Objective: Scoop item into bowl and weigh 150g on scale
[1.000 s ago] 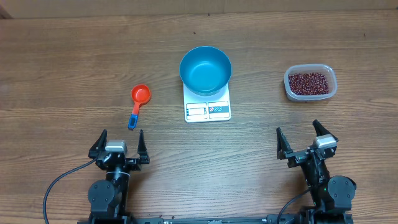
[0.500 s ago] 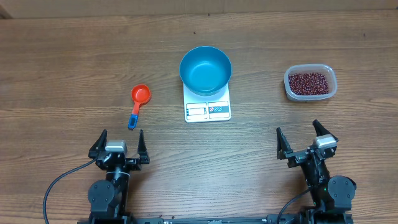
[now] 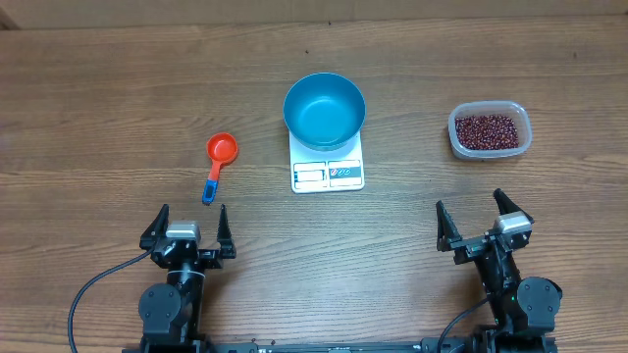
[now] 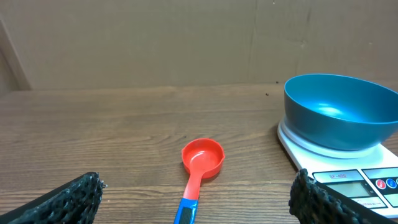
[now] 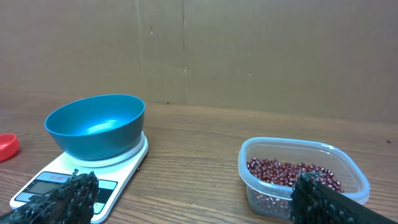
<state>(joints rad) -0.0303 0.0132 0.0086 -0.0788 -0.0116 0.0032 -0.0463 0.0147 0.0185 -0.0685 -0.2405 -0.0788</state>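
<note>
Though unmoved since a second ago, ready to start: left gripper [image 3: 186, 218] and right gripper [image 3: 483, 211] wide open, empty. Red scoop [image 3: 218, 162] just ahead of left gripper, untouched. Beans [image 3: 487, 129] in tub [image 3: 454, 137] ahead of right gripper. Bowl [image 3: 324, 110] empty on scale [image 3: 329, 175], ahead between both. Scooping not begun.

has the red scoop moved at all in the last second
No. In the overhead view the red scoop lies where it did a second ago, at the same gap left of the scale, its blue handle end pointing the same way.
</note>
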